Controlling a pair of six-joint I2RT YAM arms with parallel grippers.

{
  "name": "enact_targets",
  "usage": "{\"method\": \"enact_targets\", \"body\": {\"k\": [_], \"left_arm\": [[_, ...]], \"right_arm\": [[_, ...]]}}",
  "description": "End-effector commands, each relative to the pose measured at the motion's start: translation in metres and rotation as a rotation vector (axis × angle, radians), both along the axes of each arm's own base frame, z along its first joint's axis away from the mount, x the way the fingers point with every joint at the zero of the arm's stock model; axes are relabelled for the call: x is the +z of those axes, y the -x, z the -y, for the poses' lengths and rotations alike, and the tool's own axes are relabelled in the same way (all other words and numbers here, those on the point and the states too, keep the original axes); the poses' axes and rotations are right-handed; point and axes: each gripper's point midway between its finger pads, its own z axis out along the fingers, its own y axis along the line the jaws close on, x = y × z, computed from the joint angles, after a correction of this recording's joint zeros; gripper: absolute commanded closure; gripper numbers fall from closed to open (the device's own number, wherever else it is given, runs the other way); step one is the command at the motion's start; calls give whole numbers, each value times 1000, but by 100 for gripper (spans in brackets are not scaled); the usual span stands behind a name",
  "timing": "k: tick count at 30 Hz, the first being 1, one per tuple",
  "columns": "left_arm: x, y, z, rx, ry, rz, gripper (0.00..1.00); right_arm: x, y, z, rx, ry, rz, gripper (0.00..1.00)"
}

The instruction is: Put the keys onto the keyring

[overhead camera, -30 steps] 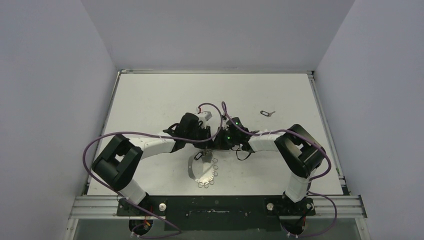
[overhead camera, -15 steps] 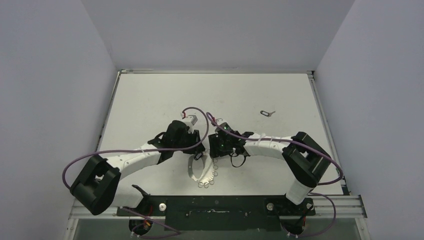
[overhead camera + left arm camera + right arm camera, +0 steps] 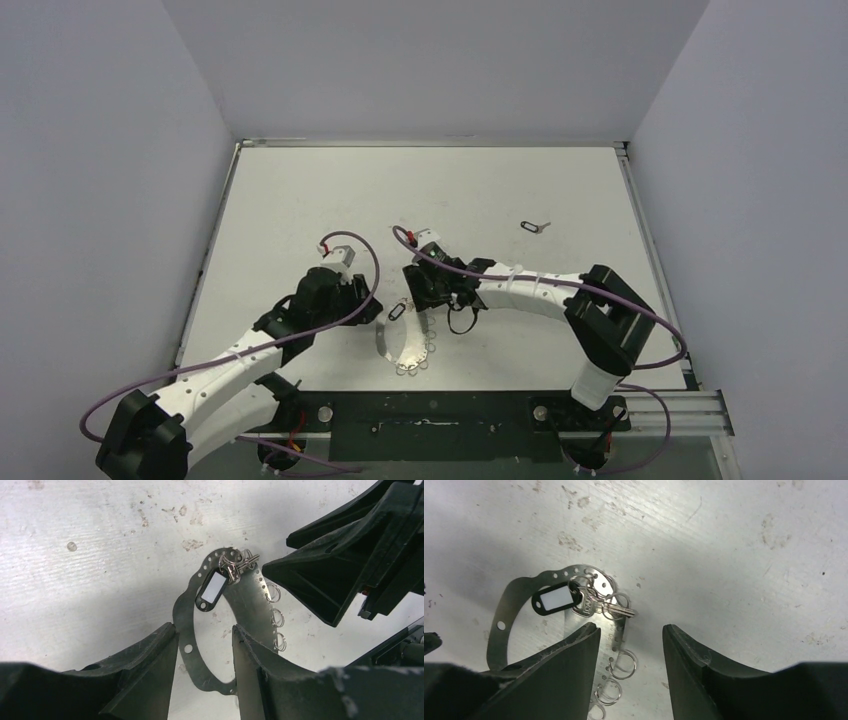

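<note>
Item, partly obscured: large flat silvery oval keyring [image 3: 181, 625], a thin metal band pierced with small holes. Its lower end is cut off behind the left gripper [image 3: 203, 632] in the left wrist view, and its lower part is covered by the right gripper [image 3: 630, 630] in the right wrist view. From the top view it reads only as a pale loop, and the holes cannot be made out. Attached at the band's upper curve: one small silver key [image 3: 611, 610] joined to a black oblong tag [image 3: 555, 600] with a white insert. Which hole or ring carries it cannot be told among the overlapping rings. Carried along the band's right edge: several tiny plain silver rings [image 3: 621, 662], the lowest cut off by the frame edge. Left gripper: black fingers moderately apart, the band's left side showing in the gap, nothing held. Right gripper: black fingers moderately apart over the rings, nothing held. Second small key [image 3: 535, 226], also black-tagged: lies alone toward the far right of the desk, well apart from both grippers, too small for detail. Surface: white desk [image 3: 300, 200], scuffed and speckled with brownish marks at close range, with an aluminium rail [image 3: 680, 408] along its near edge. Room: plain pale grey-lilac walls [image 3: 430, 70] on three sides.
</note>
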Motion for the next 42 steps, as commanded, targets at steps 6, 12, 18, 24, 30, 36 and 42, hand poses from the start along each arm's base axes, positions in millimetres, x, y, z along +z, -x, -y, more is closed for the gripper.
{"method": "enact_targets", "body": {"k": [6,12,18,24,30,36,42], "left_arm": [[-3,2,-8,38,0,-15,58],[-9,3,-6,30,-7,-37,58],[-9,3,-6,27,-8,-36,58],[-9,4,-8,25,-24,-32,58],[-9,4,-10,22,-32,-27,58],[-9,3,-10,18,-38,-22,58],[-8,3,-10,14,-40,-19,58]], "right_arm": [[13,-11,-26,34,36,74,49],[5,-12,-29,37,90,73,58],[-6,-10,-29,46,116,59,62],[-9,-9,-27,49,139,62,72],[0,-8,-26,50,131,75,90],[13,-8,-19,43,129,98,96],[28,-7,-16,52,106,116,100]]}}
